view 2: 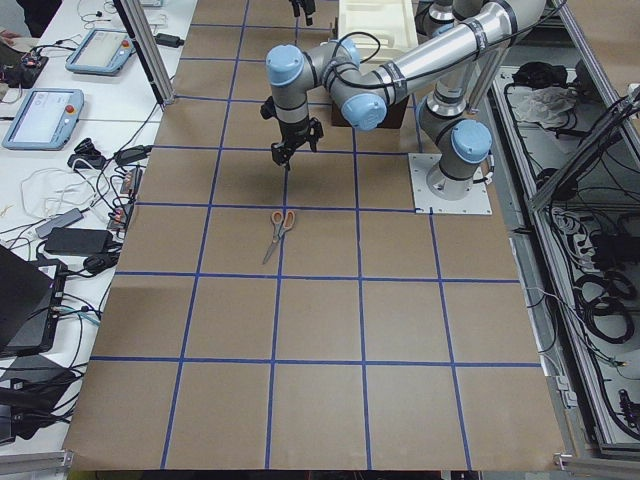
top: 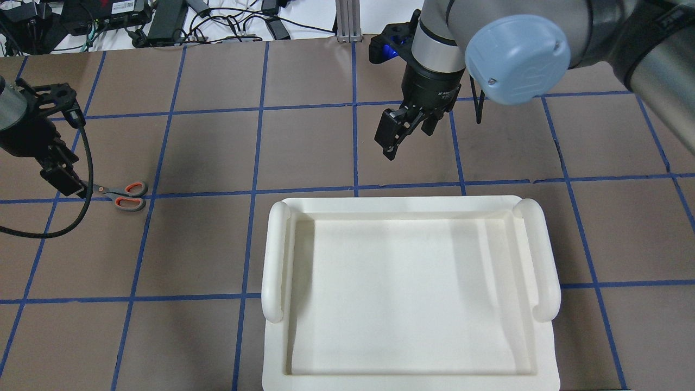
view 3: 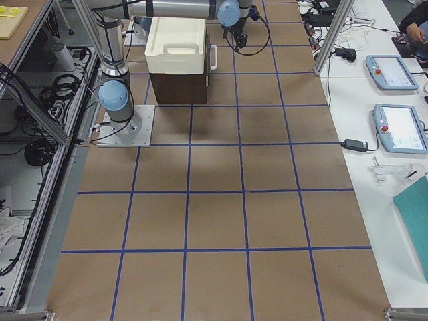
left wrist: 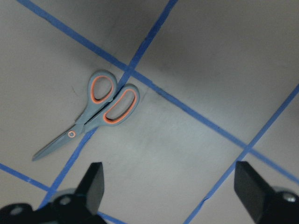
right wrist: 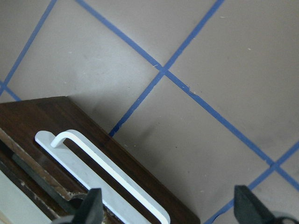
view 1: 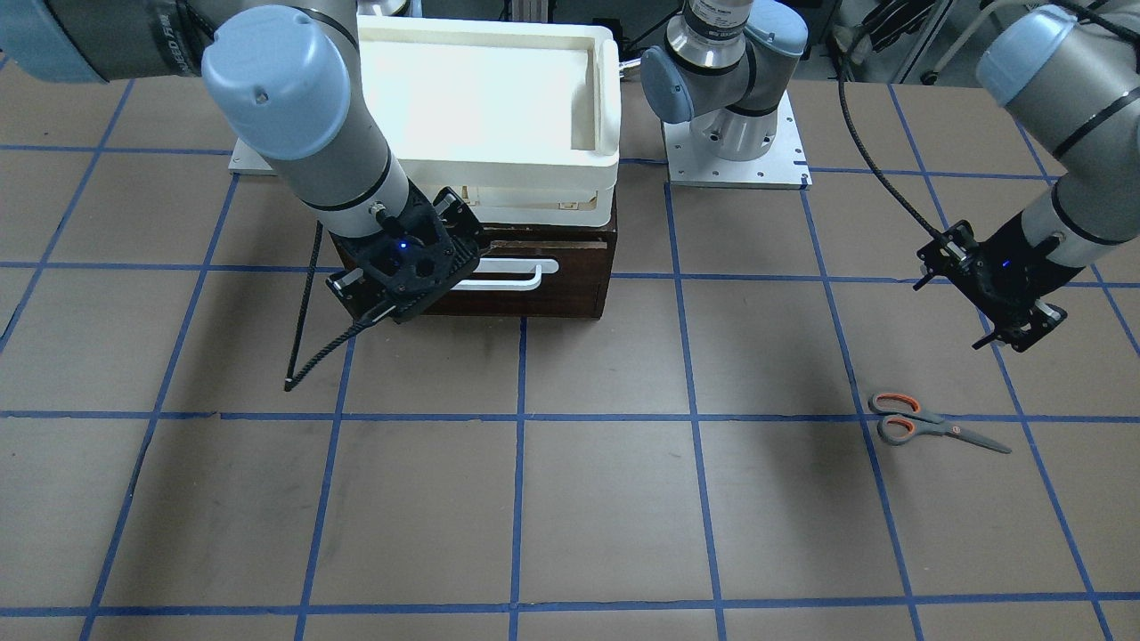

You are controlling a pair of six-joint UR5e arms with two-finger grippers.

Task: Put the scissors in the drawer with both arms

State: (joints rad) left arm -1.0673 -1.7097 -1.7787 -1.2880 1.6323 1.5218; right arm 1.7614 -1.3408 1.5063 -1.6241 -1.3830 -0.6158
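The scissors (view 1: 935, 428) lie flat on the brown table, blades closed; they also show in the overhead view (top: 124, 194) and the left wrist view (left wrist: 100, 112). My left gripper (view 1: 1011, 322) hovers open and empty above the table just beside the scissors; its two fingertips (left wrist: 96, 179) frame the bottom of the wrist view. The dark brown drawer (view 1: 570, 276) with its white bar handle (view 1: 508, 276) sits under the cream bin and looks closed. My right gripper (view 1: 405, 289) is open and empty, right in front of the handle (right wrist: 103, 175).
A cream-white plastic bin (top: 543, 260) rests on top of the drawer cabinet and hides it in the overhead view. Blue tape lines grid the table. The left arm's base (view 1: 735, 133) stands off to the side of the drawer unit. A black cable (view 1: 307, 320) hangs from the right wrist.
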